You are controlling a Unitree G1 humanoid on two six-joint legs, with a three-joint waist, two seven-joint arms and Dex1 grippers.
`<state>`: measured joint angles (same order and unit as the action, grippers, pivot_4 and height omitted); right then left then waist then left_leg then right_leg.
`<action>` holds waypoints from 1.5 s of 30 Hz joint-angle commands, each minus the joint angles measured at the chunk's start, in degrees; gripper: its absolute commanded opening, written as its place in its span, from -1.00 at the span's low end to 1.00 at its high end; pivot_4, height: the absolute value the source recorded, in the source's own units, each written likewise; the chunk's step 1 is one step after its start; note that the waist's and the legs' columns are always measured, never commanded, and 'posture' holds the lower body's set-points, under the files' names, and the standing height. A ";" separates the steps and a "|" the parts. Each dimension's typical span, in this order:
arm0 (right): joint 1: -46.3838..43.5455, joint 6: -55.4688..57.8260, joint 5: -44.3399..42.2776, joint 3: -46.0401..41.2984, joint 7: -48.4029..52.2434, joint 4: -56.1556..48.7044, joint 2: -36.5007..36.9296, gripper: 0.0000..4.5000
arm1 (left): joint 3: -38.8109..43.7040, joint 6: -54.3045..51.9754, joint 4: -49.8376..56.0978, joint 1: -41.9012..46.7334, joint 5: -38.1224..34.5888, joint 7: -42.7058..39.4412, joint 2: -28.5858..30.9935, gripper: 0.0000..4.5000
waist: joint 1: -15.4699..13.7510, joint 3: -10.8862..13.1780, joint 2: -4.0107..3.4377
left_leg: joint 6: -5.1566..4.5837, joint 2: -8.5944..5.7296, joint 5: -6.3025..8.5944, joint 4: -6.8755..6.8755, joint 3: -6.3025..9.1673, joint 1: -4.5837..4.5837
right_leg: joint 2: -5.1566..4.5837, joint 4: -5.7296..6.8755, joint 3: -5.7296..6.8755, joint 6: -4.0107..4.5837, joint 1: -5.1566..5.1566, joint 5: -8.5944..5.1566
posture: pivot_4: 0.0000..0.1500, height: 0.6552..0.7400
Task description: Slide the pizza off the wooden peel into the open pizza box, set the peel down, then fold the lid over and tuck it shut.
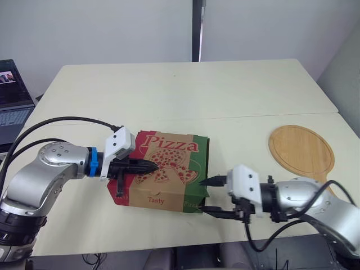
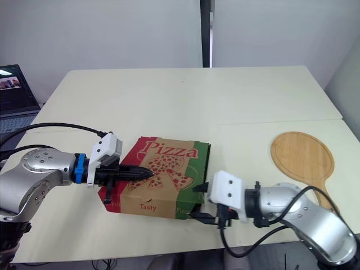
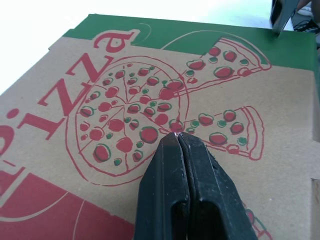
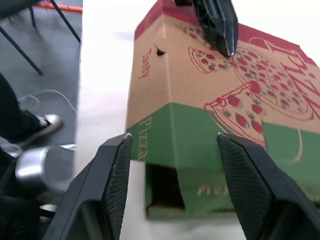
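Closest to me, the right tool (image 1: 207, 195) stands wide at the near right corner of the pizza box (image 1: 169, 181). One finger is level with the lid edge and the other is low by the base. Its fingers (image 4: 117, 172) are black, wedge-shaped, with a fine cross-hatched grip face. Through the right wrist camera I see the green side wall of the box between them, with a dark gap (image 4: 162, 187) at its lower edge.

The box is flat, square brown corrugated card with its lid down. It sits near the front edge of the worktop (image 1: 185, 90). The lid has a red band on my left, a green band on my right, "Pizza" in red script and a printed pizza with three slices pulled out. The front wall reads "Tasty".

My left tool (image 1: 153, 166) is pinched together into one smooth black point. Its tip rests on the lid at the near edge of the printed pizza.

Further back on my right, the wooden peel (image 1: 301, 149) lies flat, well apart from the box. It is a round, pale-grained board with a raised rim.

The worktop is matte cream. At its far left edge stands an open laptop (image 1: 12, 104).
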<state>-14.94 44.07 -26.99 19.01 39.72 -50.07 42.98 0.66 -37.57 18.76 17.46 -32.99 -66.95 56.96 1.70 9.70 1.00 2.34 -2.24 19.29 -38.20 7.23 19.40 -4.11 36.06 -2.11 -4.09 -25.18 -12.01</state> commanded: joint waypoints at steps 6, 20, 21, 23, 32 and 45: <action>-5.32 -4.98 9.86 4.01 -2.17 5.67 -3.89 0.29 | 0.98 -0.41 2.01 1.54 -0.85 -0.36 0.20 -1.00 | 0.02 -0.02 0.02 | 0.00 0.00 0.00 0.00 0.01 0.00 | 0.00 0.01 0.00 0.00 -0.01 0.00 | 1.00 1.00; -2.19 -2.32 9.45 3.60 -0.25 2.71 -4.04 0.29 | 0.44 1.98 2.61 -2.22 1.49 -1.24 1.25 -1.00 | 0.01 -0.02 0.02 | -0.01 0.00 0.00 0.00 0.00 -0.01 | 0.00 0.03 0.00 0.02 -0.01 0.01 | 1.00 1.00; -1.74 -2.08 8.99 3.02 -0.17 2.31 -4.02 0.29 | 0.49 2.12 2.48 -2.32 1.60 -1.30 1.26 -1.00 | 0.01 -0.02 0.02 | -0.01 0.00 0.00 0.00 0.00 0.00 | 0.00 0.03 0.00 0.02 0.00 0.01 | 1.00 1.00; -0.64 -2.06 8.28 1.88 0.02 1.55 -3.92 0.29 | 0.47 2.62 2.08 -2.48 2.06 -1.55 1.37 -1.00 | 0.00 -0.02 0.02 | -0.01 0.00 0.00 0.00 0.00 -0.01 | 0.00 0.03 -0.01 0.02 0.00 0.01 | 1.00 1.00; 8.18 4.30 -6.98 -16.32 2.03 -0.73 -2.22 0.29 | 0.55 3.87 1.11 -2.59 3.27 -1.69 1.19 -1.00 | -0.05 -0.02 0.03 | -0.02 0.00 0.01 0.00 0.00 -0.06 | 0.00 0.02 -0.01 0.01 0.07 0.01 | 1.00 1.00; 7.67 -7.83 5.96 -2.85 4.73 9.48 -0.15 -0.99 | 0.87 4.50 0.38 -2.55 3.61 -1.24 0.90 -1.00 | 0.07 -0.03 0.04 | -0.04 0.02 0.02 0.10 -0.10 -0.52 | 0.02 -0.03 -0.06 0.01 0.49 0.00 | 1.00 1.00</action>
<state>-6.14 38.52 -22.04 15.23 43.76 -40.26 43.45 0.55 -33.38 19.22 14.89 -29.99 -68.18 57.37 1.77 9.68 1.05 2.30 -2.22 19.31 -38.10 7.14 18.88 -4.10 36.03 -2.17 -4.08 -24.69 -12.02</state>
